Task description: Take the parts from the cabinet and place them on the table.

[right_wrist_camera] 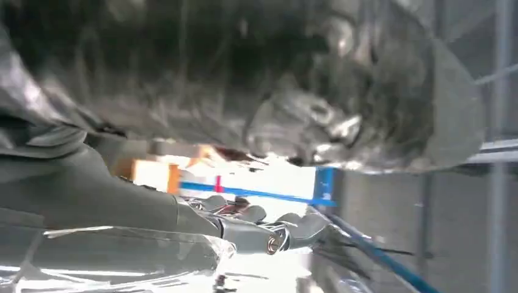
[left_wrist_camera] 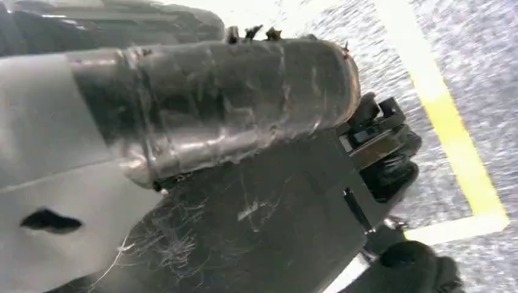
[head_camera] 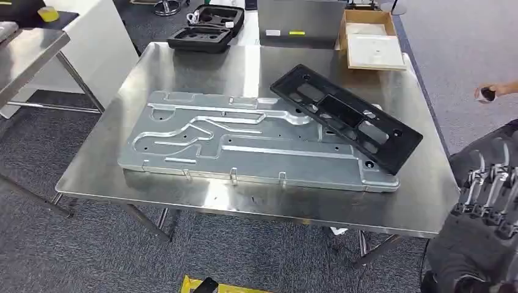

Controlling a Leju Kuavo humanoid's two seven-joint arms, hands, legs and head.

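Lying flat on the counter [head_camera: 98, 174], the plate [head_camera: 244, 143] spans most of the middle, its long front side close to the counter's near edge. The frame [head_camera: 345, 116] rests slanted across the plate's right end, toward the right edge, with one corner poking out past the plate's near right corner.

The right hand [head_camera: 485, 207] hangs just off the counter's near right corner, fingers straight and spread, holding nothing. The left hand [left_wrist_camera: 232, 104] points at the floor; its fingers are hidden behind the cover, so I cannot tell how it is set or whether it holds anything.

Both parts look delivered, so the risk now is disturbance. If the right hand swings inward as the robot turns, it could clip the frame's overhanging corner (it sits loose on smooth metal) and slide it off the right edge. A person's hand [head_camera: 498, 91] also reaches in beyond that edge, inside the arm's likely sweep.
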